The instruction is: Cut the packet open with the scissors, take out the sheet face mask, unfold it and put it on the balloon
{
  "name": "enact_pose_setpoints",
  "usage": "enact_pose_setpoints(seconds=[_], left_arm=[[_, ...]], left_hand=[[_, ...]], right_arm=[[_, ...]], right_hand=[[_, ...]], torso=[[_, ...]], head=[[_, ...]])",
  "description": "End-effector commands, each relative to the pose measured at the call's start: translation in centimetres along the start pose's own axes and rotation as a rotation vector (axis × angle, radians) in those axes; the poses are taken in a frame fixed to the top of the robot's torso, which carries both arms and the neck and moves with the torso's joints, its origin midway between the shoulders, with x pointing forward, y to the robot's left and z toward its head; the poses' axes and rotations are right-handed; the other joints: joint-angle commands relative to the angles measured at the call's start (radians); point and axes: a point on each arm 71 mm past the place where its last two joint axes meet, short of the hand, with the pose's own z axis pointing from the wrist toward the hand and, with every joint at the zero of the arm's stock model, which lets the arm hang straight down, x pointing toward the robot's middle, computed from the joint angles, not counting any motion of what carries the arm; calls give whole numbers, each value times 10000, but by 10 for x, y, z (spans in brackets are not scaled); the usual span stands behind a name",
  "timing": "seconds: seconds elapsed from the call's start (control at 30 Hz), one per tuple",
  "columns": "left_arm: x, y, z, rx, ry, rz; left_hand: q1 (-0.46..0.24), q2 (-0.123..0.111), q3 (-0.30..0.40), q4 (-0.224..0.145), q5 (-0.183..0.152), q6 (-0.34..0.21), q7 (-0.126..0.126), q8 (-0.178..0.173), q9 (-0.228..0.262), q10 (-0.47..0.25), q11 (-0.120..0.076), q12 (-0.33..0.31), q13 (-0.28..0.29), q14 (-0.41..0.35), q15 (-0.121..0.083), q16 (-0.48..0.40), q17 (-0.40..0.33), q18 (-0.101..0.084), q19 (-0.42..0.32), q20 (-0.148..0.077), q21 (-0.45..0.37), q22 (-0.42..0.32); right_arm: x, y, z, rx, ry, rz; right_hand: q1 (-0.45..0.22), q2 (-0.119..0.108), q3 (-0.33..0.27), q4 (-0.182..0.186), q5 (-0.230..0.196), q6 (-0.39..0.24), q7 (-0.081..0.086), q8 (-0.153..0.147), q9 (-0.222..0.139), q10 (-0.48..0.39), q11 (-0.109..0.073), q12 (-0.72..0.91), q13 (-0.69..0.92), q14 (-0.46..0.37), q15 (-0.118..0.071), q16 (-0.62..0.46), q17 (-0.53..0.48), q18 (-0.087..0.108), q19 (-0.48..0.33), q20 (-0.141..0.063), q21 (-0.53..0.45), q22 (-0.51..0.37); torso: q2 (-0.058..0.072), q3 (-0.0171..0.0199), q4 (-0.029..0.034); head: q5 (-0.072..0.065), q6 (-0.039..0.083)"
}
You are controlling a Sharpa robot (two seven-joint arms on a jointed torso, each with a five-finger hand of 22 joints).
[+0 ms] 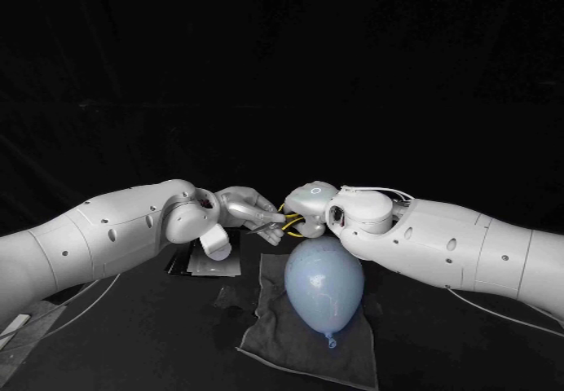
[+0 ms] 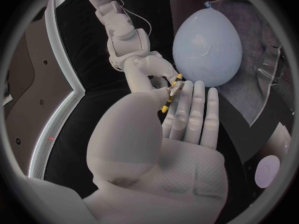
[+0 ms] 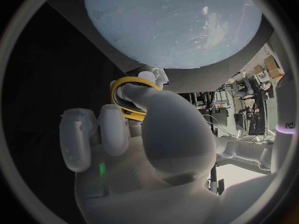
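Currently the scissors (image 3: 127, 97) sit in the right hand (image 1: 311, 204). One yellow handle loop is ringed round the thumb and the neighbouring fingers (image 3: 93, 134) are curled in beside it. Blades are visible in the head view. In the left wrist view only yellow-and-black bits of the tool show, right at the tips of the left fingers (image 2: 199, 114).

The left hand (image 1: 241, 208) meets the right one fingertip to fingertip. Its fingers lie straight and side by side, the palm is bare, and the thumb is raised next to the scissors. They are touching or just beside the tool. Cannot tell whether thumb and first finger pinch it.

The balloon (image 1: 323, 281) is pale blue and lies on its side, just beyond and below both sets of fingers. Its rounded end is nearest the fingertips and its knotted neck points away from them, toward the robot. No contact between fingers and balloon can be made out. In the right wrist view the balloon looms close past the thumb.

A dark grey cloth (image 1: 294, 346) is spread under the balloon, with rumpled edges, and reaches out past the knot.

A flat dark object with pale edges (image 1: 194, 262) lies on the black tabletop (image 1: 141, 342) under the left wrist, behind the fingers. Too dim to identify.
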Motion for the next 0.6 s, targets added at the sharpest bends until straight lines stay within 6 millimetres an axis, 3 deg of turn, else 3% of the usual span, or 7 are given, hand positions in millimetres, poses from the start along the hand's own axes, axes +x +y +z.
enact_pose_setpoints(seconds=[0.03, 0.27, 0.47, 0.53, 0.6], left_arm=[[25, -29, 7, 1846, 1545, -789], [21, -27, 6, 1716, 1391, -983], [14, -22, 5, 1186, 842, -1100], [12, -21, 4, 1079, 675, -1124], [9, -19, 3, 956, 435, -1218]], left_hand=[[3, 133, 278, -321, 35, 104, -165, 354, 198, 70, -40, 32, 9, -31, -71, -48, 15, 139, 19, -61, 33, 12], [30, 99, 218, -388, 38, 59, -128, 355, 233, 58, -31, 24, 4, -34, -81, -52, 36, 130, 10, -95, 45, 18], [-10, 81, 188, -404, 44, -82, 49, 288, 254, -46, 10, -2, -10, -120, -75, -110, 51, 79, 12, -5, 71, 28], [-65, -42, 119, -422, 43, -174, 160, 241, 259, -180, 80, -15, -17, -243, -28, -179, 41, 54, -8, 63, 64, 23], [-430, -441, -196, -241, 36, -340, 303, 132, 233, -445, 221, -24, -25, -444, 78, -285, 20, 23, -83, 141, 5, -10]], right_arm=[[4, 10, 3, -278, 268, 243], [3, 3, 2, 124, 29, 699], [1, -2, 0, 365, -445, 921], [0, -4, -1, 411, -570, 974], [-1, -6, -3, 450, -779, 1085]], right_hand=[[-153, 85, -29, -99, -33, 194, -58, 188, 101, 2011, -454, 466, 149, 97, -192, -22, -63, 3, 523, -81, 100, 2086], [-261, 49, 8, -139, -34, 379, -230, 293, 199, 2735, -646, 545, 279, 79, -376, -97, -170, 8, 502, -286, 70, 2074], [-381, -2, -79, -103, -36, 462, -312, 347, 271, 3085, -732, 617, 427, 101, -451, -93, -141, -6, 535, -363, 110, 2111], [-547, -122, -304, -16, -39, 621, -401, 450, 346, 3305, -804, 702, 528, 112, -502, -91, -130, -12, 552, -403, 130, 2130], [-607, -146, -424, 31, -37, 667, -445, 486, 383, 3364, -843, 725, 585, 117, -539, -90, -122, -16, 562, -436, 142, 2141]], torso=[[1, 0, 4], [-3, 5, 4], [1, 3, -6], [-1, 3, -7], [-2, 4, -10]], head=[[-3, -3], [14, -4], [11, 7], [4, 22], [8, 38]])
